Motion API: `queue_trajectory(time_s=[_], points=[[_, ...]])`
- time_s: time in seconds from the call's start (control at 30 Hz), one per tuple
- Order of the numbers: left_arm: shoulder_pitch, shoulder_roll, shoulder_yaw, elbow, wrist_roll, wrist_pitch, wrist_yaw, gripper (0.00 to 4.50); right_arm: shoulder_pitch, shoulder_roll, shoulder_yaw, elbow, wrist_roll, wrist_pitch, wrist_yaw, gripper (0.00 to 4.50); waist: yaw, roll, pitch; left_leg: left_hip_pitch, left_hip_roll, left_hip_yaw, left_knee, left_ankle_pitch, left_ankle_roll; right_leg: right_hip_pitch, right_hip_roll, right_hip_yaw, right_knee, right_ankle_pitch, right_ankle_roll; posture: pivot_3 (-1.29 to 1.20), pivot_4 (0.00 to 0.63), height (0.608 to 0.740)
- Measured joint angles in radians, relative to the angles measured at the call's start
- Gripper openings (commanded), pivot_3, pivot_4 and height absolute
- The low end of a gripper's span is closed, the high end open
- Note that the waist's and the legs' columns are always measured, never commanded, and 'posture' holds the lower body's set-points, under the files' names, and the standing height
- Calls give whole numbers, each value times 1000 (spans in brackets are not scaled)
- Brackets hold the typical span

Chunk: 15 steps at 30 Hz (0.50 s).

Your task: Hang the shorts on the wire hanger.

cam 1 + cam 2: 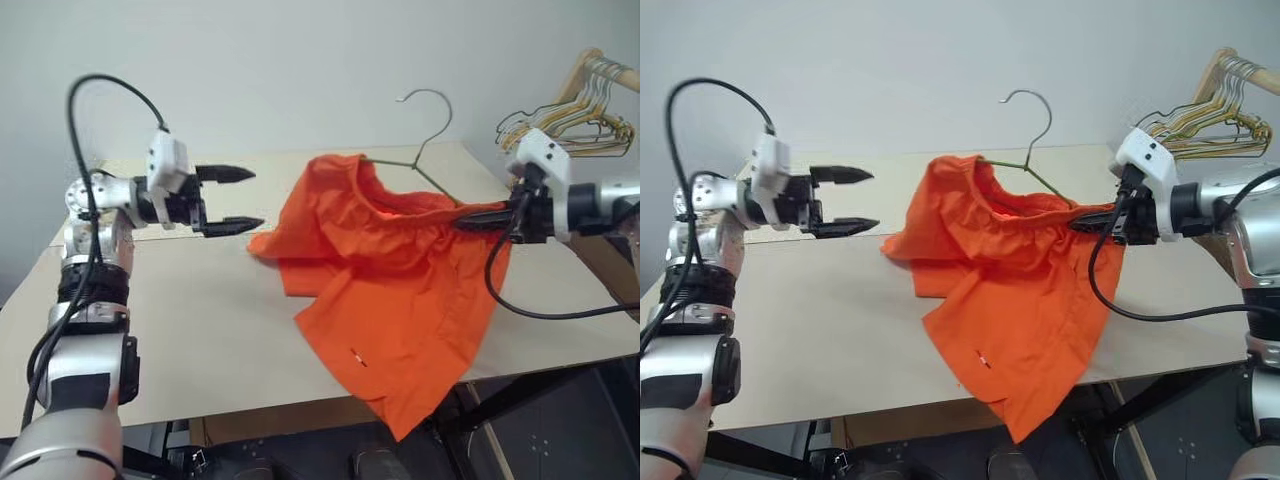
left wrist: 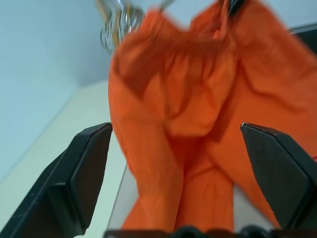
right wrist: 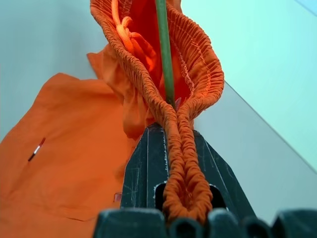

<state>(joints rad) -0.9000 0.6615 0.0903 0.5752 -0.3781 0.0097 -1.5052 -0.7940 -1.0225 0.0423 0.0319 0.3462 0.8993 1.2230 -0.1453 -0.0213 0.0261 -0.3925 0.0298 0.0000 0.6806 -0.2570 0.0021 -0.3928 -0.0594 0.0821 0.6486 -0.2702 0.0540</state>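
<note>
A: What do the head views give?

B: The bright orange fabric shorts [image 1: 390, 270] with a gathered elastic waistband hang over a pale beige table [image 1: 180, 330], one leg drooping past its front edge. The thin dark olive-grey wire hanger [image 1: 425, 130] rises behind them, its hook up and its lower wire running inside the waistband. The right gripper [image 1: 478, 218] is pinched on the waistband at the shorts' right end and holds that end up off the table.

A: And the left arm?

B: The left gripper [image 1: 228, 200] sits to the left of the shorts, pointing level toward them, its two black fingers spread wide with nothing between them. It is apart from the fabric. A bunch of yellow-green wire hangers on a wooden rack [image 1: 1215, 110] stands at the far right, behind the right arm.

A: The left wrist view?

B: The black fingers [image 2: 74, 183] stand far apart, and the orange shorts [image 2: 198, 114] hang beyond the gap, not touching either one. The picture is blurred, so finer detail is lost.

A: The right wrist view?

B: The black fingers [image 3: 141, 173] are pressed together on a fold of the gathered waistband [image 3: 183, 168]. The waistband opens into a loop beyond, and the hanger's wire [image 3: 165, 54] runs through that loop. Whether the fingers also clamp the wire I cannot tell.
</note>
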Motion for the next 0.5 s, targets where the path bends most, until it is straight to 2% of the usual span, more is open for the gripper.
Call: queue_trajectory(time_s=[0.23, 0.37, 0.5], points=[[167, -49, 8, -270, -78, 130, 98, 4500, 93, 42, -141, -2, -11, 260, -296, 90, -7, 2, 0, 0, 0, -3, -1, 0, 0, 0, 0, 1, 0, 0, 0, -198, 0, 740], [205, -126, 31, -363, -99, 149, 243, 4500, 194, 82, -237, -58, -16, 374, -443, 90, -7, 2, 0, 1, -1, -6, 0, 0, 0, 1, -2, 3, 0, 0, 0, -222, 0, 740], [238, -160, 35, -452, -147, 188, 299, 4500, 213, 146, -351, -79, -37, 489, -594, 90, -23, 4, -1, 2, -1, -6, -2, 0, 0, 1, -1, 4, 0, 0, 0, -240, 0, 740]])
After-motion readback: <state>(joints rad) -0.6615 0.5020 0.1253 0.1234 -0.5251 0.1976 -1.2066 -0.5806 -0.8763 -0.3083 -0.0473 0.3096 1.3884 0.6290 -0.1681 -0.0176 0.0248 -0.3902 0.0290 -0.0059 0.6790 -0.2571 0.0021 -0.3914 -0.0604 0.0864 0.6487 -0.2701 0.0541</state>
